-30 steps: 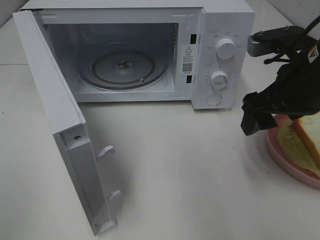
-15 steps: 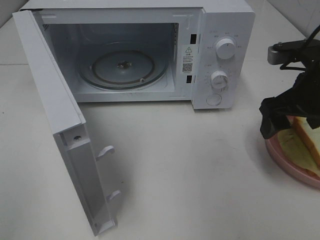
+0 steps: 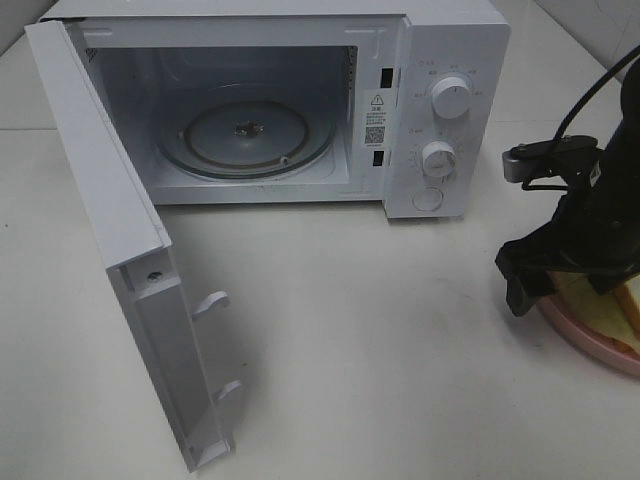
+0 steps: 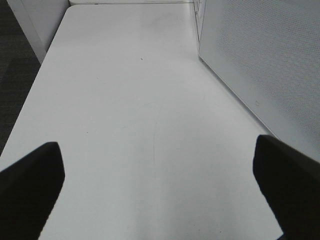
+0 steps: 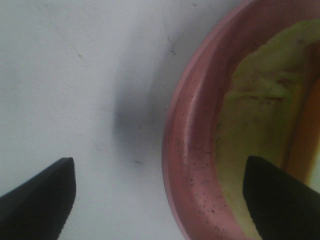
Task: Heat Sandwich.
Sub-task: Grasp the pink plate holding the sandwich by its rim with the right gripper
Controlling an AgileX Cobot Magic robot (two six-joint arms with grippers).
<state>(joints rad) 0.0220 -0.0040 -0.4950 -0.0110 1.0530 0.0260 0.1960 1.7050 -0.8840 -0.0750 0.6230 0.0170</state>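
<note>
The sandwich (image 3: pixel 610 312) lies on a round pink plate (image 3: pixel 585 345) at the table's right edge, tan bread over pale green lettuce, partly hidden by the right arm. My right gripper (image 3: pixel 528 280) hangs low over the plate's left rim, open. In the right wrist view one of its fingers (image 5: pixel 42 197) is over bare table and the other is over the plate's inside. The rim (image 5: pixel 187 150) and the lettuce (image 5: pixel 257 95) lie between them. My left gripper (image 4: pixel 157 155) is open over bare table, holding nothing, and is out of the exterior high view.
A white microwave (image 3: pixel 450 60) stands at the back with its door (image 3: pixel 110 200) swung wide toward the front left. The glass turntable (image 3: pixel 250 135) inside holds nothing. Two knobs (image 3: pixel 440 160) sit on its right panel. A perforated white panel (image 4: pixel 265 60) runs beside the left gripper.
The right arm has come down and settled lower over the plate's left rim, covering more of the sandwich. The microwave has not moved.
</note>
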